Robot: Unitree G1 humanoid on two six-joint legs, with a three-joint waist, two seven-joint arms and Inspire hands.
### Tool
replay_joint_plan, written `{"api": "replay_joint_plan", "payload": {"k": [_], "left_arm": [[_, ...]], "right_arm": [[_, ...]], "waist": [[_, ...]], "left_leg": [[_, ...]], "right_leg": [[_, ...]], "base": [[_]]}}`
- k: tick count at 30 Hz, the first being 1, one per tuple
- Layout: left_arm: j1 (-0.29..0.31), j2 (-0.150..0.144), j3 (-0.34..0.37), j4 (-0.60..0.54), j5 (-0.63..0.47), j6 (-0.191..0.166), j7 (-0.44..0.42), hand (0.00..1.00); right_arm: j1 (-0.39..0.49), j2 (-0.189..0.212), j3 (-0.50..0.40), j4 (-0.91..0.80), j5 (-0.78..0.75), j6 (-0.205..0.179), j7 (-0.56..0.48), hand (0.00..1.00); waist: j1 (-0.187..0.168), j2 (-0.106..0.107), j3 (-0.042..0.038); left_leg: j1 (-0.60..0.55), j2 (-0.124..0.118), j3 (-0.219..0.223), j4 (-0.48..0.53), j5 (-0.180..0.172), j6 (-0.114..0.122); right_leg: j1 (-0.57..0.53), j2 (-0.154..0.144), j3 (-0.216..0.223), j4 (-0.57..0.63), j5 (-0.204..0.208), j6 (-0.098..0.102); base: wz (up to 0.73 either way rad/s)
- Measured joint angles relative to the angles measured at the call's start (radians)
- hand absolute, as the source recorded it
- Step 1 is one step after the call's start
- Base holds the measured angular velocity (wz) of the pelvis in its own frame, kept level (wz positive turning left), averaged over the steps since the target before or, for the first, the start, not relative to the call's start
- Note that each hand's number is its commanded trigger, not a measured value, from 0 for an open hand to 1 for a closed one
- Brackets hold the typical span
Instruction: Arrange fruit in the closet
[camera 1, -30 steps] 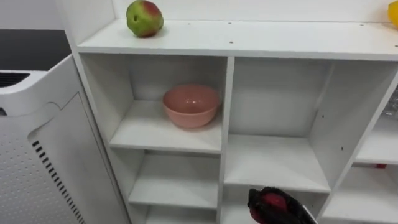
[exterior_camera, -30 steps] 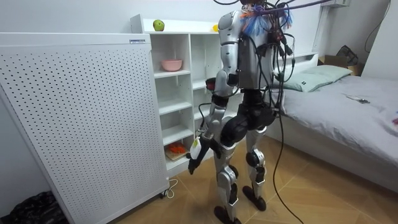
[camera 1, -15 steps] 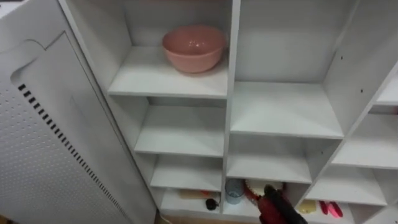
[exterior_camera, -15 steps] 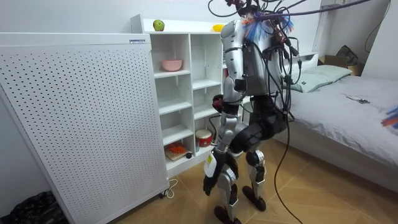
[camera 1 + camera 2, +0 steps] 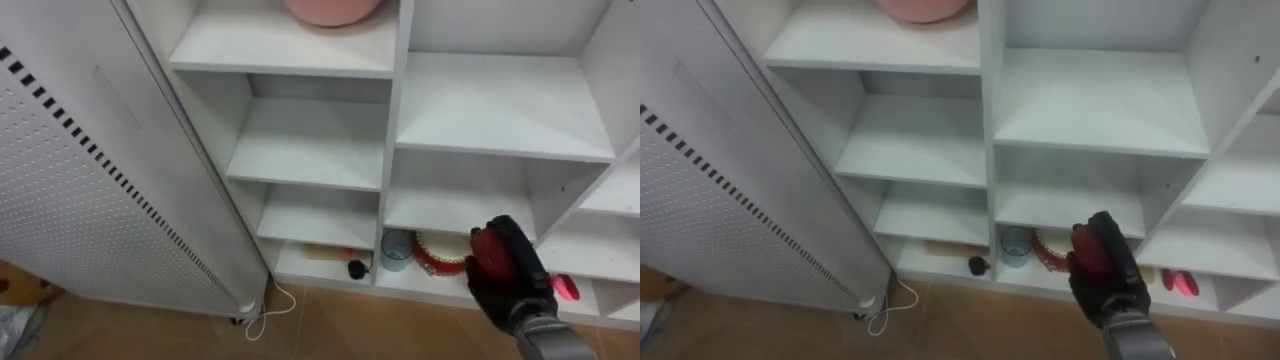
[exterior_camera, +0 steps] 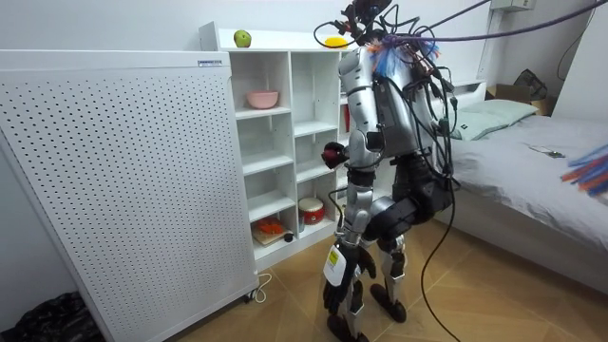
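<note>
Robot: stands close before the closet [image 5: 392, 140], knees bent, with the bed behind it.
Right hand [image 5: 518, 278]: held out in front of the lower compartments, fingers curled round a red fruit [image 5: 486, 248].
Left hand [image 6: 338, 287]: hangs low by the legs in the room view; its fingers are open.
Red fruit: in the right hand's grasp, not on any shelf; it overlaps the bottom row right of the middle divider.
Bottom row: bluish cup [image 5: 396, 250], with a red round drum [image 5: 438, 256] just beside it.
Upper left compartment: pink bowl [image 5: 333, 10].
Closet top: green apple [image 6: 242, 38] at the room view's left, yellow fruit [image 6: 334, 42] well apart from it.
Left of the closet: white perforated panel [image 5: 70, 180].
</note>
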Motion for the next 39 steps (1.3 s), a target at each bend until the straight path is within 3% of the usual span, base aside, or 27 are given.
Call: {"api": "replay_joint_plan", "payload": {"k": [4,6,11,12,13,14,23,29,39], "left_arm": [[0.000,0.018,-0.022,-0.020,-0.017,0.001,-0.013,0.00],[0.002,0.041,-0.052,-0.041,-0.018,0.003,-0.029,0.00],[0.002,0.047,-0.051,-0.056,-0.017,0.004,-0.032,0.00],[0.002,0.048,-0.051,-0.059,-0.017,0.004,-0.032,0.00],[0.003,0.048,-0.051,-0.063,-0.017,0.006,-0.032,0.00],[0.006,0.049,-0.050,-0.074,-0.017,0.007,-0.032,0.00],[0.022,0.049,-0.049,-0.126,-0.001,0.003,-0.030,0.00],[0.059,0.053,-0.048,-0.155,0.028,0.002,-0.028,0.00],[0.078,0.058,-0.050,-0.154,0.035,-0.010,-0.022,0.00]], "right_arm": [[-0.029,-0.019,-0.018,0.000,0.000,-0.001,0.000,1.00],[-0.036,-0.025,-0.018,0.000,0.000,0.000,0.000,1.00],[-0.050,-0.045,-0.018,0.000,-0.004,0.000,-0.007,1.00],[-0.057,-0.052,-0.018,0.000,-0.005,0.000,-0.010,0.85],[-0.059,-0.055,-0.018,0.000,-0.005,0.000,-0.011,0.16],[-0.065,-0.060,-0.019,0.000,-0.005,-0.001,-0.014,0.00],[-0.106,-0.093,-0.033,-0.005,0.006,-0.030,-0.072,0.00],[-0.125,-0.099,-0.084,-0.017,0.004,-0.071,-0.158,0.00],[-0.125,-0.104,-0.117,-0.039,0.038,-0.131,-0.273,0.00]], "waist": [[0.014,0.001,-0.0004],[0.018,0.001,-0.0004],[0.029,0.001,-0.0006],[0.032,0.002,-0.0005],[0.033,0.003,-0.0011],[0.036,0.003,-0.0012],[0.037,0.003,-0.0013],[0.036,0.007,-0.0036],[0.038,0.027,-0.0122]], "left_leg": [[-0.016,-0.004,0.000,0.009,-0.003,0.005],[-0.019,-0.010,0.000,0.009,-0.004,0.006],[-0.035,-0.020,0.000,0.014,-0.005,0.009],[-0.037,-0.021,0.001,0.018,-0.006,0.011],[-0.038,-0.021,0.000,0.022,-0.008,0.012],[-0.040,-0.021,-0.003,0.027,-0.010,0.011],[-0.048,-0.036,-0.004,0.053,-0.015,0.013],[-0.061,-0.026,-0.004,0.067,-0.019,0.017],[-0.056,-0.037,-0.002,0.069,-0.021,0.019]], "right_leg": [[-0.015,-0.009,-0.008,0.008,-0.003,0.001],[-0.021,-0.018,-0.013,0.015,-0.006,0.001],[-0.041,-0.025,-0.004,0.030,-0.012,0.006],[-0.044,-0.025,-0.002,0.036,-0.015,0.008],[-0.044,-0.025,-0.002,0.039,-0.017,0.009],[-0.045,-0.025,-0.002,0.043,-0.021,0.009],[-0.058,-0.059,-0.011,0.093,-0.045,0.003],[-0.064,-0.055,-0.012,0.091,-0.042,0.007],[-0.063,-0.055,-0.008,0.098,-0.042,0.009]], "base": [[0.02],[0.06],[0.04],[0.00],[0.05],[0.06],[0.06],[-0.01],[0.00]]}}
